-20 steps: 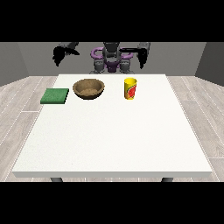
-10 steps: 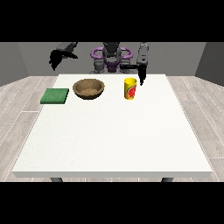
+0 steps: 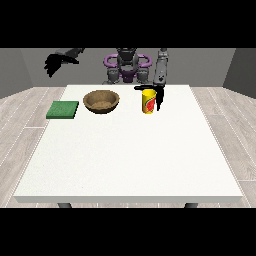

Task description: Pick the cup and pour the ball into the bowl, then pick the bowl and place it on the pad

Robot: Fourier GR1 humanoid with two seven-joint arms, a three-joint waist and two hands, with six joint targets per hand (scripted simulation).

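A big white table (image 3: 130, 150) fills the room, bare along its near half, with grey floorboards around it. Toward the far edge sit three things in a row: a green pad (image 3: 63, 109) at the view's left, a brown bowl (image 3: 101, 101) beside it, and a yellow cup (image 3: 148, 101) further right. The hand at the view's right (image 3: 159, 97) hangs just beside the cup, thumb over its rim, fingers straight down, not closed on it. Behind, the hand at the view's left (image 3: 56, 63) is raised off the table; I cannot tell how its fingers lie.
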